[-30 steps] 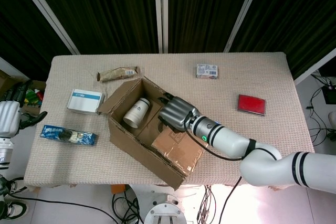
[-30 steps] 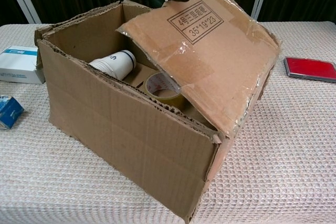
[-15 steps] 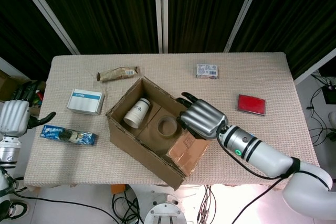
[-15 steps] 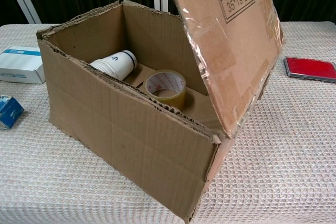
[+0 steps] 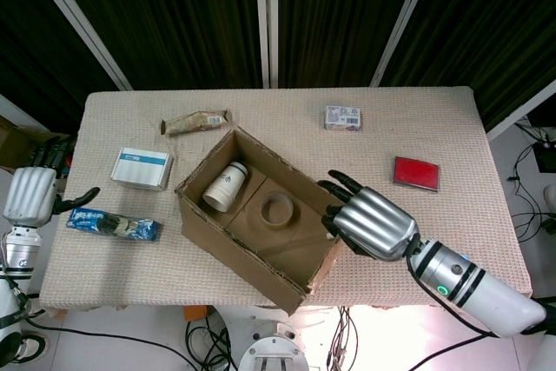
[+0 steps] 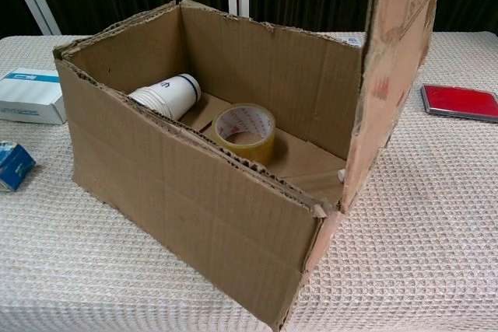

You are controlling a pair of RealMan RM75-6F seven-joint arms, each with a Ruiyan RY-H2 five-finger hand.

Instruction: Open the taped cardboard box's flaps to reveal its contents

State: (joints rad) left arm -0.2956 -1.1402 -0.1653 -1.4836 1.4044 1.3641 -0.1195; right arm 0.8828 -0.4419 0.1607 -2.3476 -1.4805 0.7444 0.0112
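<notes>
— My right hand point(image 5: 372, 226) hovers at the brown corrugated cardboard box's point(image 5: 252, 254) right end, fingers spread, holding nothing; my left hand point(image 5: 33, 195) hangs off the table's left edge, fingers apart, likewise empty.

— And the box?

— Mid-table on woven beige cloth point(image 6: 420, 239), its taped flap point(image 6: 393, 60) upright. Inside: a white paper cup point(image 6: 167, 96) on its side beside a tape roll point(image 6: 245, 131).
</notes>
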